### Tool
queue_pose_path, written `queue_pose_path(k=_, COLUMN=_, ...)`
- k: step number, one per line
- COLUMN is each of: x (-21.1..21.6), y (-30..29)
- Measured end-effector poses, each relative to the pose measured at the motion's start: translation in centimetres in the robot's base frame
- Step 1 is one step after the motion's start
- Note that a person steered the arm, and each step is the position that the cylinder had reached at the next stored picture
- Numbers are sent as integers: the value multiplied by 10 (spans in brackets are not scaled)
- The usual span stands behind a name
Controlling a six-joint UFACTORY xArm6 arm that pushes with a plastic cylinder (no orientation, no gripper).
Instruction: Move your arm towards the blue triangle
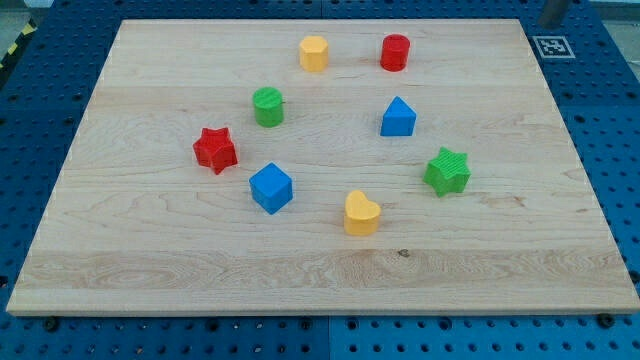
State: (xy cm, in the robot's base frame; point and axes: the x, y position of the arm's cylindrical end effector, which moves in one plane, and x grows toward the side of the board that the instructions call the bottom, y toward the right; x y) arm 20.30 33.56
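Observation:
The blue triangle [398, 117] stands on the wooden board [130, 250], right of centre. A short grey piece of the rod shows at the view's top right edge, past the board's corner; its lower end, my tip [549, 22], is far up and to the right of the blue triangle and touches no block. The nearest blocks to the triangle are the red cylinder [395, 52] above it and the green star [447, 171] below and to its right.
A yellow hexagon-like block [314, 53] is at the top centre. A green cylinder [268, 106], a red star [215, 149] and a blue cube [271, 187] are on the left. A yellow heart [361, 213] is lower centre. A black-and-white marker tag [551, 46] is at the top right corner.

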Motion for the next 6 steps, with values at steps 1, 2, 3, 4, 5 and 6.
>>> queue_pose_path(k=1, x=7, y=-3)
queue_pose_path(k=2, x=61, y=-56)
queue_pose_path(k=3, x=107, y=-81)
queue_pose_path(k=4, x=118, y=-81)
queue_pose_path(k=5, x=139, y=-83)
queue_pose_path(k=6, x=162, y=-97)
